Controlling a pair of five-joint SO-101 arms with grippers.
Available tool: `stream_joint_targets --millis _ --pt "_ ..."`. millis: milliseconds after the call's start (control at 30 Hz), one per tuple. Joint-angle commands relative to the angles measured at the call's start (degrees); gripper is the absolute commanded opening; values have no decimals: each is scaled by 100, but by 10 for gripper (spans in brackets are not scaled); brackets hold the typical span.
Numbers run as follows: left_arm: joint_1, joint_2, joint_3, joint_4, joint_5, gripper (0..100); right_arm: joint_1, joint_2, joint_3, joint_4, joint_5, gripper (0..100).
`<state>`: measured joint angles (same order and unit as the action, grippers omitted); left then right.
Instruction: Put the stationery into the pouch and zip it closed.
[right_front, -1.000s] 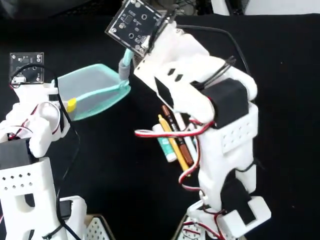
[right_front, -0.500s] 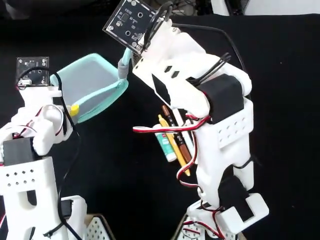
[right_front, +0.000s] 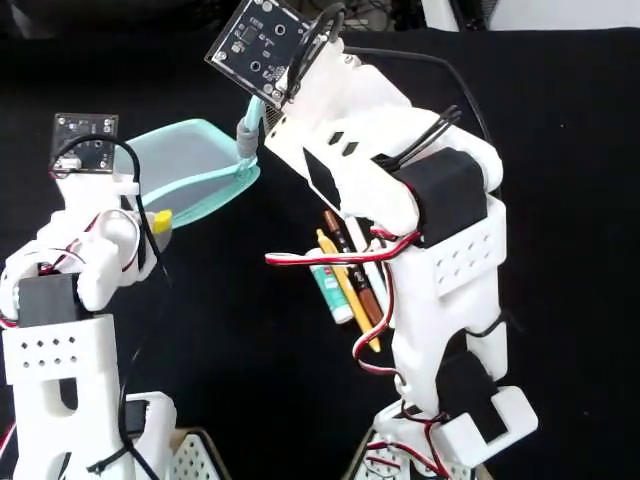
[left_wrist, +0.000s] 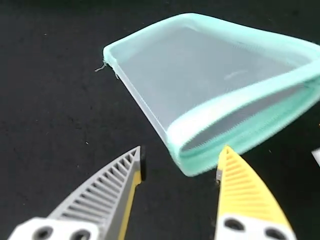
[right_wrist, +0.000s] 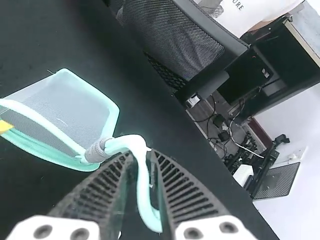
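Our translucent mint mesh pouch (right_front: 195, 165) settles flatter; our open, empty left pincer (left_wrist: 182, 152) nears its mouth, ready for loading. The right pincer (right_wrist: 141, 155) stays clamped on its loop (right_wrist: 131, 143).

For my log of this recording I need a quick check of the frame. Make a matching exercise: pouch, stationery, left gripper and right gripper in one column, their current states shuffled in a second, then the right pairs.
Column one
1. pouch
2. stationery
3. left gripper
4. right gripper

Column two
A. shut on the strap
B. lying on the table, outside the pouch
C. open, at the pouch's mouth
D. unzipped, mouth gaping

Pairs: 1-D, 2-B, 3-C, 4-A
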<state>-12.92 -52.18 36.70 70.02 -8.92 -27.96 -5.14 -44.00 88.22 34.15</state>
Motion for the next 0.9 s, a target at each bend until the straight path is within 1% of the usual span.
stream_joint_targets --millis 0,200,467,600,667,767,800,833,867 --pt "-189 9 136 -343 9 252 97 -40 -259 -18 35 12" --pt "-382 18 541 -1020 0 252 97 -40 -259 -9 35 12" --pt "-347 18 1033 -1837 0 252 79 -75 -224 26 0 12" --pt "-338 97 1209 -2101 0 251 62 -84 -286 193 0 12" --pt "-347 308 1200 -2101 0 206 70 -136 -365 273 0 12" --pt "-338 598 1059 -2057 18 31 70 -277 -391 334 0 12" --pt "-338 651 954 -1978 35 27 62 -338 -347 334 0 12" --pt "-330 668 831 -1829 53 52 62 -382 -338 334 0 12" --pt "-330 668 664 -1662 105 54 62 -418 -330 334 0 12"
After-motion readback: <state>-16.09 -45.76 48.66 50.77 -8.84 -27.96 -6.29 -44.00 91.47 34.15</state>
